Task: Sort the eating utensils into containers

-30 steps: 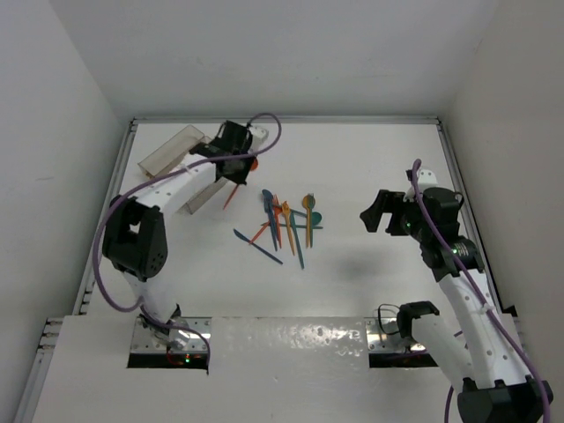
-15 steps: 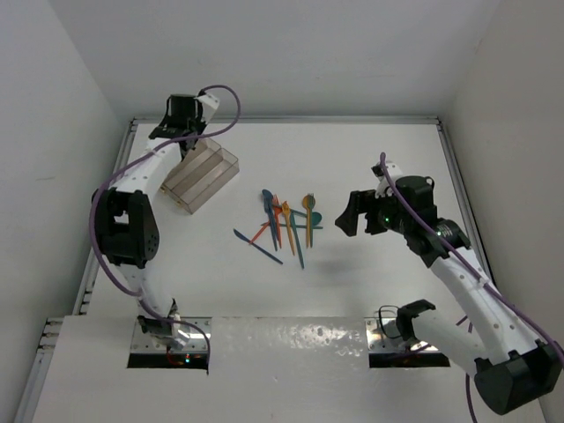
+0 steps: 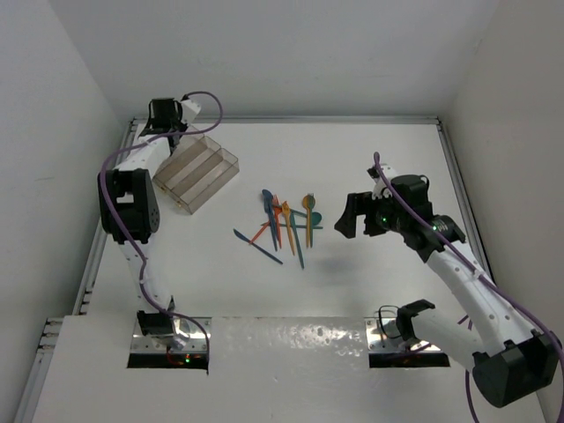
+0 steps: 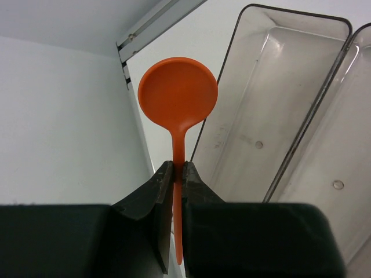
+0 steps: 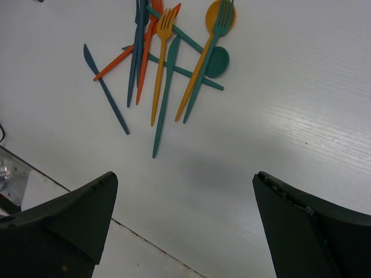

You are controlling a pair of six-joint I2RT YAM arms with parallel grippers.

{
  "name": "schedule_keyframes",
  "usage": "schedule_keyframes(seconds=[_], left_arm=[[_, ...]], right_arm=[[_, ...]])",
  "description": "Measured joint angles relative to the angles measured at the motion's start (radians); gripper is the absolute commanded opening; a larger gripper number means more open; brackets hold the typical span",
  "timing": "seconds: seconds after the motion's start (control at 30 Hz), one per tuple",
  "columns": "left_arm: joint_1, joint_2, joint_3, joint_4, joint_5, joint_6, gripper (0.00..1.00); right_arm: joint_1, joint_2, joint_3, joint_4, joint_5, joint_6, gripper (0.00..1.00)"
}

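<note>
An orange spoon (image 4: 178,90) sticks out of my left gripper (image 4: 178,168), which is shut on its handle. That gripper (image 3: 164,117) hovers at the far left corner, just beyond the end of the clear three-compartment tray (image 3: 225,159). The compartments (image 4: 272,116) in the left wrist view are empty. The other utensils (image 3: 286,222), orange, teal and dark blue, lie in a loose pile mid-table, with a dark blue knife (image 3: 257,246) at the pile's near left. My right gripper (image 3: 357,218) hangs open just right of the pile (image 5: 168,52), nothing between its fingers (image 5: 81,220).
A metal rail (image 3: 106,220) runs along the table's left edge beside the white wall. A pale plate (image 3: 282,339) with the arm bases spans the near edge.
The left arm has swung from the tray's right side to the far left corner with the orange spoon, uncovering the tray. My right arm has moved left towards the pile, still open.
</note>
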Motion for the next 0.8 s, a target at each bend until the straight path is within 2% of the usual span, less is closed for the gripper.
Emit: schedule_keyframes(seconds=[0.17,0.33,0.47,0.5,0.57,0.7,0.8], left_arm=[[0.010,0.061,0.028,0.020,0.023,-0.015,0.07],[0.008,0.111,0.029,0.020,0.034,-0.031,0.19],[0.005,0.118,0.029,0.021,0.035,-0.044,0.40],[0.005,0.118,0.029,0.024,0.035,-0.048,0.42],[0.004,0.118,0.030,0.026,0.035,-0.069,0.45],[-0.008,0.115,0.071,-0.013,0.013,-0.143,0.45],[-0.057,0.072,0.107,-0.054,-0.066,-0.243,0.45]], right_arm=[[0.000,0.009,0.000,-0.003,0.012,-0.008,0.99],[0.000,0.024,0.000,-0.006,0.027,-0.012,0.99],[0.000,0.027,0.000,-0.007,0.031,-0.012,0.99],[0.000,0.027,0.000,-0.007,0.031,-0.012,0.99],[0.000,0.027,0.000,-0.007,0.032,-0.012,0.99],[0.000,0.025,0.000,-0.007,0.050,-0.011,0.99],[0.000,0.019,-0.005,-0.006,0.075,-0.009,0.96]])
